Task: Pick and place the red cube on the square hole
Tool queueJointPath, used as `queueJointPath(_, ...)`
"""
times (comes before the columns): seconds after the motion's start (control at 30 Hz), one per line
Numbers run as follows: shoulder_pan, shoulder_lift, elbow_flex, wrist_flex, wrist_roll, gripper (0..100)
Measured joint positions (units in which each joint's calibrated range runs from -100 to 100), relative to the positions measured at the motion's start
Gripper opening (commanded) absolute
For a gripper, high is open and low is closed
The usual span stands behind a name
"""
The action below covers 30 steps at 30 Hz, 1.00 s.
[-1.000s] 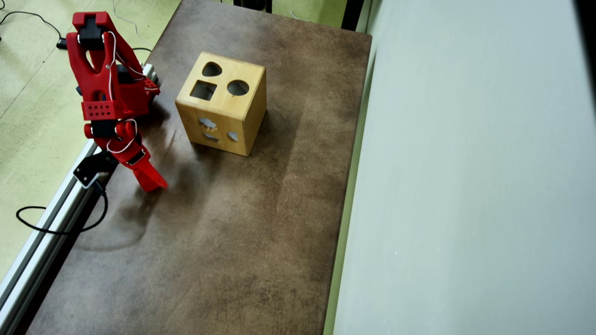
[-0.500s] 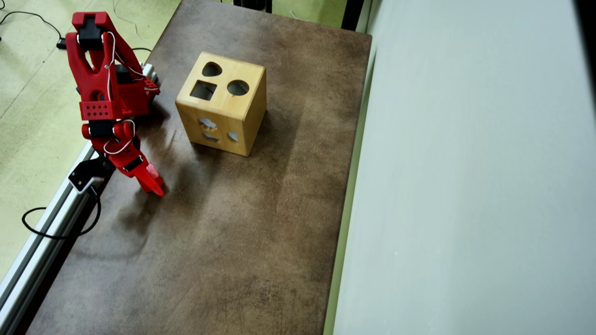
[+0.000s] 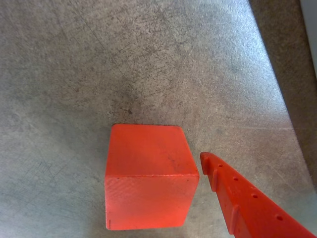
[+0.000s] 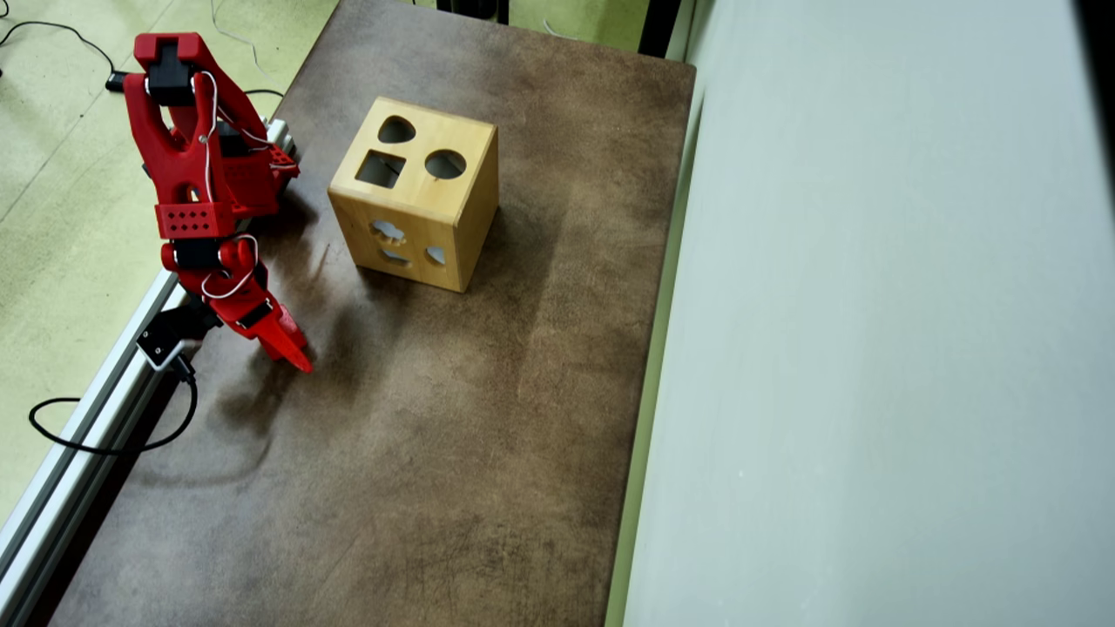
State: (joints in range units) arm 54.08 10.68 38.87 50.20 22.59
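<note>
The red cube (image 3: 148, 176) rests on the brown table in the wrist view, low in the middle. One red finger (image 3: 237, 198) of my gripper comes in from the lower right, with a small gap between its tip and the cube's right edge. The other finger is out of that view. In the overhead view my gripper (image 4: 292, 353) points down at the table's left side and hides the cube. The wooden sorting box (image 4: 435, 222) stands up and to the right of it, with the square hole (image 4: 380, 168) in its top face.
The box top also has a heart-shaped hole (image 4: 396, 131) and a round hole (image 4: 445, 164). A metal rail (image 4: 87, 401) runs along the table's left edge, with a black cable (image 4: 104, 448) beside it. A pale wall (image 4: 871, 348) borders the right.
</note>
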Motion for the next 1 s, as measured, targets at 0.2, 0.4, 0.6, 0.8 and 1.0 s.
queueJointPath(0.2,0.0,0.0,0.0,0.0,0.0,69)
queueJointPath(0.4,0.0,0.0,0.0,0.0,0.0,69)
queueJointPath(0.6,-0.2,0.0,0.0,0.0,-3.9,69)
queueJointPath(0.8,-1.9,0.0,0.0,-4.8,-5.1,69)
queueJointPath(1.0,-2.2,0.1,0.0,-8.0,-5.1,69)
